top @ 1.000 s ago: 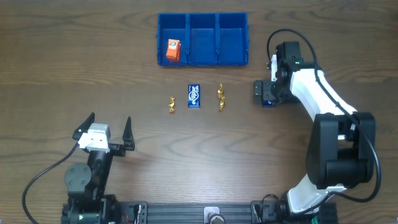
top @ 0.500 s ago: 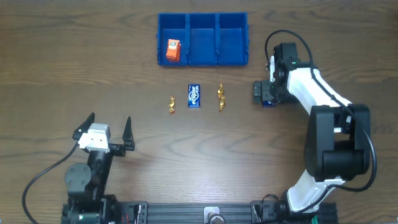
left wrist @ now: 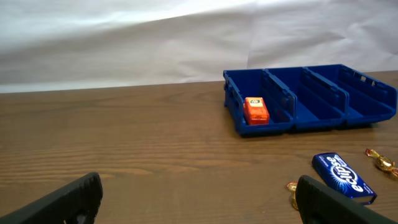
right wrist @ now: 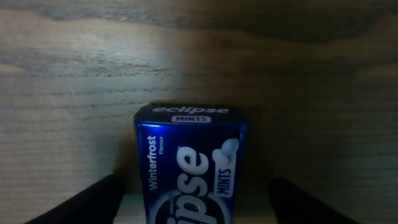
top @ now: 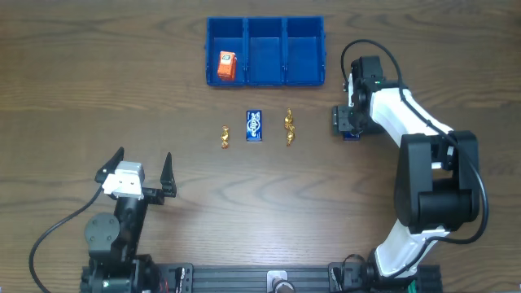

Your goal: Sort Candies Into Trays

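A blue three-compartment tray [top: 265,81] sits at the middle of the worktop's [top: 81,81] far edge, opposite the arm bases. An orange candy box [top: 227,65] lies in the tray's left compartment. The middle and right compartments hold nothing.

Just in front of the tray, toward the bases, four sweets lie in a row on the bare wood. A blue mint box [top: 254,125] is in the middle. A gold-wrapped candy [top: 225,136] lies near it on the left, and two more gold-wrapped candies lie near it on the right. The two gold candies on the right touch each other.

The right gripper [top: 345,122] is low over the worktop to the right of this row, about halfway toward the right edge. A dark blue mint box [right wrist: 191,165] lies flat on the wood between its fingers. In the right wrist view the fingers stand apart on either side of the box, and a strip of wood shows between each finger and the box wall, so the box is straddled but not gripped.

The left gripper [top: 145,153] is near the left arm's base, toward the worktop's near left corner and well apart from all the sweets. Its fingers are spread wide and hold nothing.
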Controlling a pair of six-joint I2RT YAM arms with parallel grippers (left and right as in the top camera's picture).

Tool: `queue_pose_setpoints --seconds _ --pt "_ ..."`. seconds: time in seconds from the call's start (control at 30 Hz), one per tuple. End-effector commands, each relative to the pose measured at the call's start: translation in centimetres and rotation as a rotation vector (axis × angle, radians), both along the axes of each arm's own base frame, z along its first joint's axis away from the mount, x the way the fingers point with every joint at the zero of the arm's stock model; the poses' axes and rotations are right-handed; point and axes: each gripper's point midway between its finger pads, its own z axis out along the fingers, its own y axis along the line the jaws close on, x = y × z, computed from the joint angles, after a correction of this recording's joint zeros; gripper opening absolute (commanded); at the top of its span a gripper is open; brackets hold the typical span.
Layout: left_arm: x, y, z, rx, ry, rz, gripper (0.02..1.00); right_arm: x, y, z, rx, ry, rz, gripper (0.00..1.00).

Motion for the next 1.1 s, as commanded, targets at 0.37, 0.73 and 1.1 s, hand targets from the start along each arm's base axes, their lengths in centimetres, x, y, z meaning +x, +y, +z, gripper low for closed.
queue_pose_setpoints --seconds 0.37,0.73,1.1 --pt "-0.1 -0.2 -1.6 0.012 0.046 -0.013 0.998 0.2 0.2 -0.4 0.008 0.007 -0.008 0.18" --pt "-0.1 -0.2 -1.6 0.012 0.046 -0.013 0.998 5.7 5.8 11.3 0.066 -0.207 0.054 0.036" --pt "-0.1 -0.2 -1.6 0.012 0.046 -0.013 0.998 9.8 15.3 25.5 0.077 -0.587 0.055 0.036"
